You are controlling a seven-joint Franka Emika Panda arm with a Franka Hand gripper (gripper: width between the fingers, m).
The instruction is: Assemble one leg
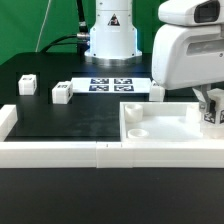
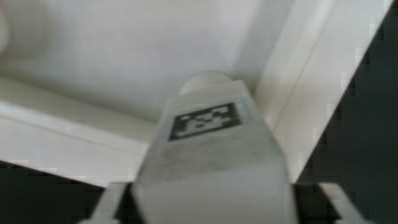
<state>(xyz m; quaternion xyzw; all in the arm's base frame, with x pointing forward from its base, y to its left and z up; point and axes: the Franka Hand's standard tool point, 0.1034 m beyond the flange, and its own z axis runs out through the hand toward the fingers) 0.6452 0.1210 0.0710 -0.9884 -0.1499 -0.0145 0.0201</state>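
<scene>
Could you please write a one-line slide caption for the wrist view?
Wrist view: the tool holds a tagged white leg over a corner of the white panel.

The arm reaches low at the exterior view's right, hand (image 1: 211, 108) pointing down.

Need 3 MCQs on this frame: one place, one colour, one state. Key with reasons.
1. Where is the gripper in the exterior view?
A. Over the marker board
B. At the exterior view's right, by the panel's end
C. At the exterior view's left edge

2. What colour is the table top?
A. Black
B. White
C. Wood brown

3. What state is the tagged leg in the wrist view?
A. Lying loose on the table
B. Held by the gripper over the panel
C. Resting on the marker board

Key:
1 B: the gripper hangs at the right end of the panel.
2 A: the table is black.
3 B: the leg runs out from the gripper, with white panel behind it.
</scene>
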